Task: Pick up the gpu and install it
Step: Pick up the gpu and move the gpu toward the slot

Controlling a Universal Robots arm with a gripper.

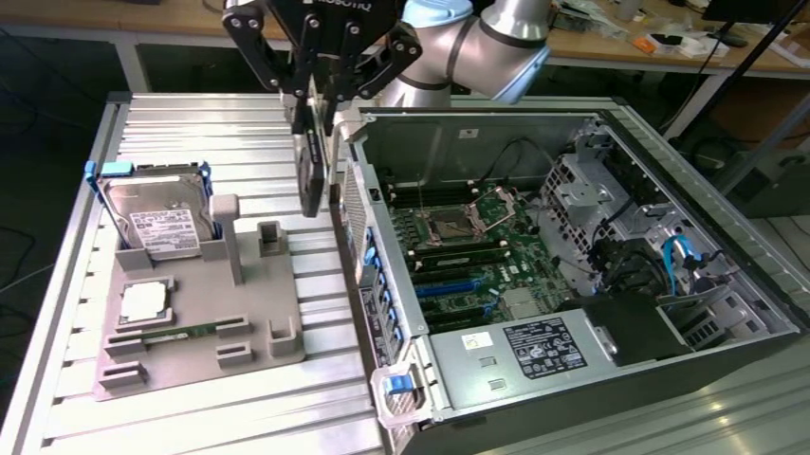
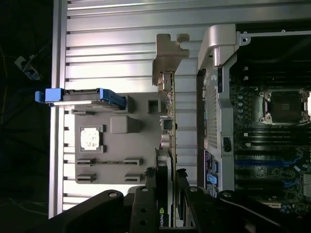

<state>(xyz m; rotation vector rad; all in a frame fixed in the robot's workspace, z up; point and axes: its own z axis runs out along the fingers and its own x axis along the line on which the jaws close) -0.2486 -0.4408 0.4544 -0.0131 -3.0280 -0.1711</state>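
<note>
Aloft, the hand (image 1: 317,102) grips the gpu (image 1: 311,175) edge-down beside the open case (image 1: 443,142); carrying it plumb seems vital.

Bright overhead light, glare on table (image 1: 253,409)

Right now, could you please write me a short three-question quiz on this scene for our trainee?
1. True or false: the hand grips the gpu and holds it outside the computer case.
2. Where is the hard drive? A) inside the computer case; B) standing upright in the grey holder; C) lying flat on the bare table.
3. Fill in: in the exterior view, the gpu hangs to the ____ of the computer case.

Key: 1 true; 2 B; 3 left.
</note>
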